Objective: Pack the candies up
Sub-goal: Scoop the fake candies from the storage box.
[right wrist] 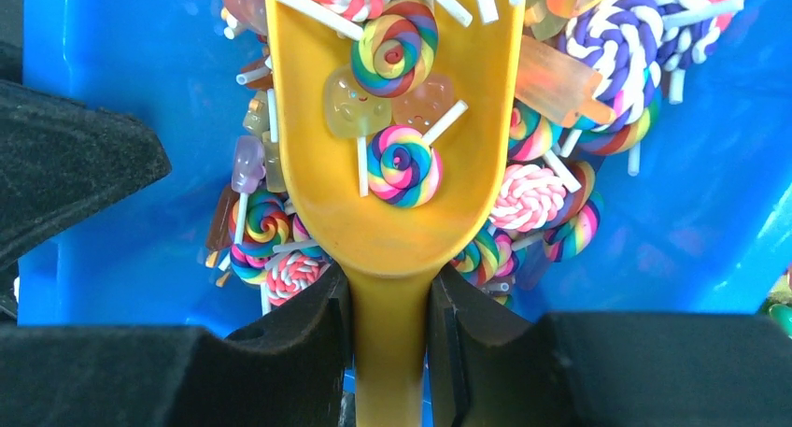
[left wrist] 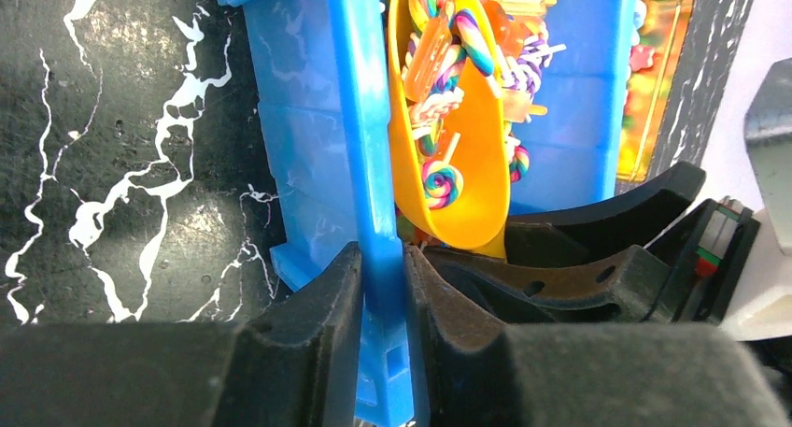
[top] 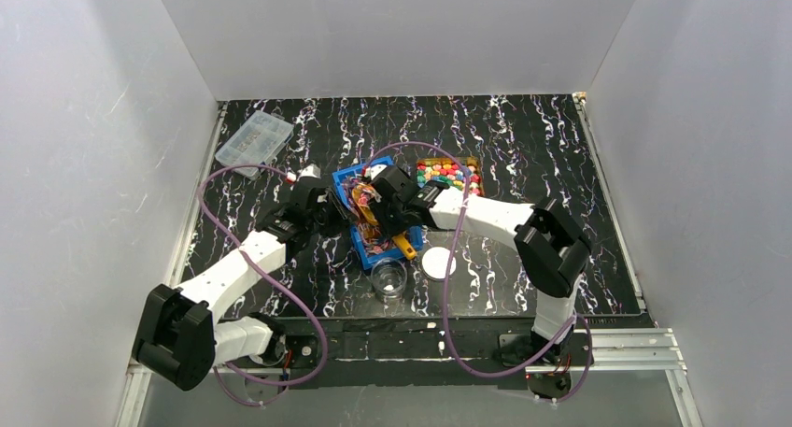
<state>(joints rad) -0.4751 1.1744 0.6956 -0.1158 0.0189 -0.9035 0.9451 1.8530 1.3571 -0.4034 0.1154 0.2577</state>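
A blue bin (top: 372,251) in the middle of the table holds a heap of swirl lollipop candies (right wrist: 528,195). My left gripper (left wrist: 383,263) is shut on the bin's left wall (left wrist: 360,119); from above, the left gripper (top: 333,206) sits at the bin's left side. My right gripper (right wrist: 390,291) is shut on the handle of an orange scoop (right wrist: 392,221) lying low inside the bin. A few candies (right wrist: 403,165) rest in the scoop's bowl. In the left wrist view the scoop (left wrist: 476,156) shows just past the wall. To the right of the bin, a tray (top: 448,174) carries bright rounded candies.
A clear cup (top: 388,279) stands just in front of the bin, with a white round lid (top: 438,263) to its right. A clear plastic box (top: 253,137) lies at the back left. White walls enclose the black marbled table.
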